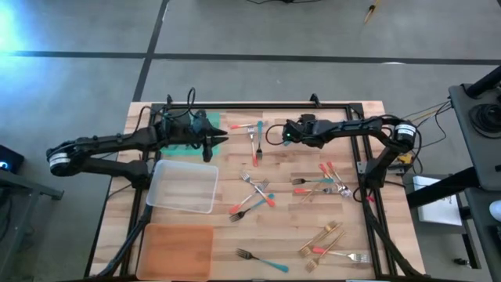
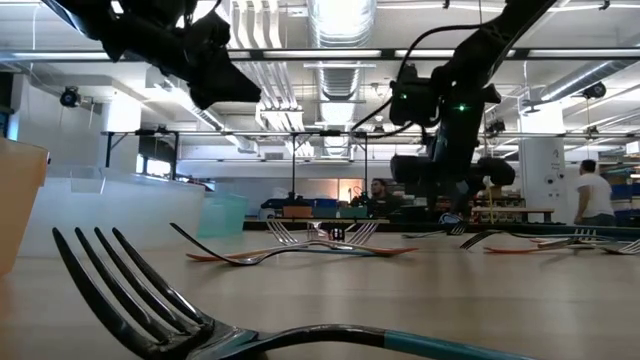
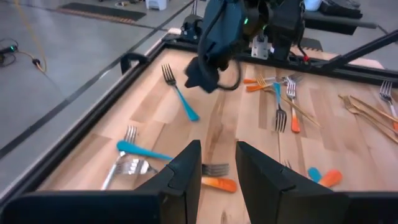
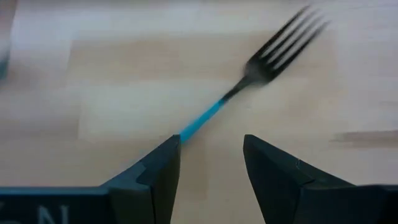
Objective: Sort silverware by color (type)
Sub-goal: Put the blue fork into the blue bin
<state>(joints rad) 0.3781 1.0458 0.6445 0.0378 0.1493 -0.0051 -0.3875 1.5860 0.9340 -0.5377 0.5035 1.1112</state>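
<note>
**Both hands empty above the scattered forks**

Near the far edge of the worktop the right hand hovers with its fingers spread, and its own camera looks straight down on a teal-handled fork whose handle end runs in beside one finger. From where I stand that reads as a line-up for a pick, the gap held open so it can straddle the slim handle. Nothing is pinched yet.

Across from it, the left hand hangs over the green tray, fingers apart and empty, seemingly waiting by the place where one colour would go. A clear tray and an orange tray lie closer to the near edge on the same side, and I can make out no fork in any of them.

As for the silverware, it is strewn across the middle and right of the worktop: teal, coral and all-gold forks, some crossing each other in small heaps. I judge the sorting barely begun. Crossed pieces look awkward; lifting one may drag its neighbour
</note>
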